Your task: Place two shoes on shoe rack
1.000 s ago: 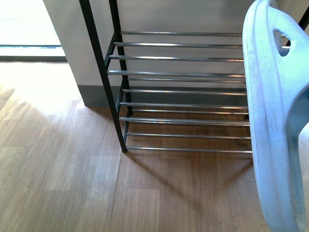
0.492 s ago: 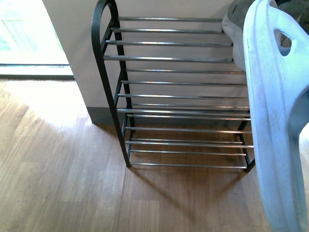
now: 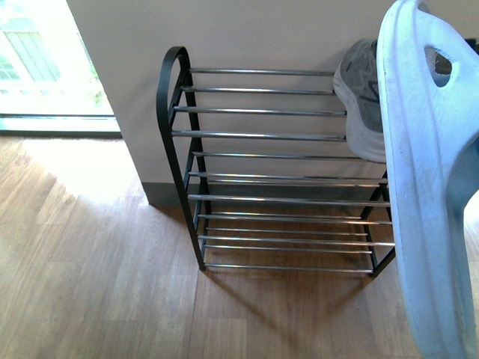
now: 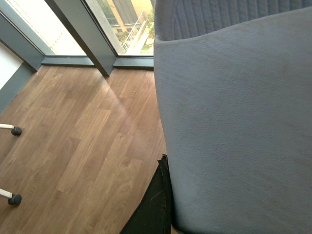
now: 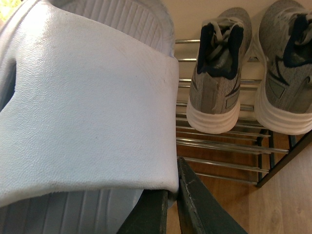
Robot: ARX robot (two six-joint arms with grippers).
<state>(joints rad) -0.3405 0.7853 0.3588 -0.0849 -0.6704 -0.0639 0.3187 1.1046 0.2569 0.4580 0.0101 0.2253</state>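
Right end effector [image 5: 170, 192] is pinched shut on a pale sandal [image 5: 87, 107] by its strap, before the rack [image 3: 179, 149] at its right end. Two grey sneakers [image 5: 217, 73] sit on the rack's top. Left end effector [image 4: 158, 200] grips a second sandal [image 4: 234, 122].

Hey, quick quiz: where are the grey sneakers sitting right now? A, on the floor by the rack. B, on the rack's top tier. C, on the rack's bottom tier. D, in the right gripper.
B: the right wrist view shows both grey sneakers resting on the top chrome bars of the shoe rack, while the right gripper holds a slide sandal.
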